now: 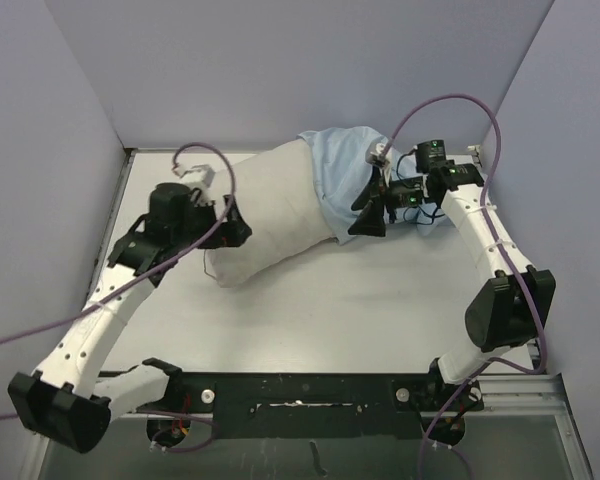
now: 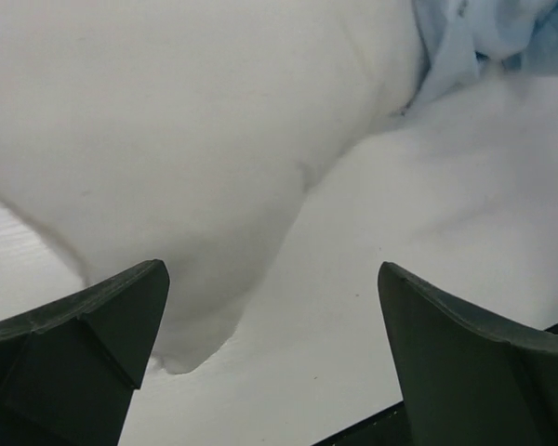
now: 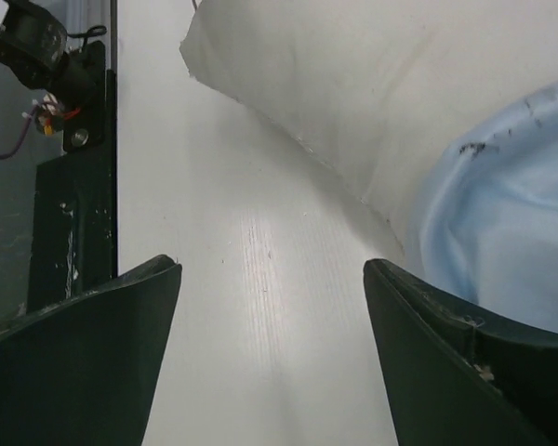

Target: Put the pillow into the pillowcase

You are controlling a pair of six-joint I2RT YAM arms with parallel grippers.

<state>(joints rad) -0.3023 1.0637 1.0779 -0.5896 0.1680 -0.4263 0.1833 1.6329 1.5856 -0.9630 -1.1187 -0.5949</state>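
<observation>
A: Grippers?
B: Left gripper gapes empty at the pillow's bare end. Right gripper gapes empty beside its covered end.
A: Progress?
B: Pillowcase sleeves only the pillow's right end; most still needs covering.

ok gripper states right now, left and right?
left gripper: open, holding nothing.
right gripper: open, holding nothing.

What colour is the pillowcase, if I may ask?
Light blue; the pillowcase shows best in the top view.
</observation>
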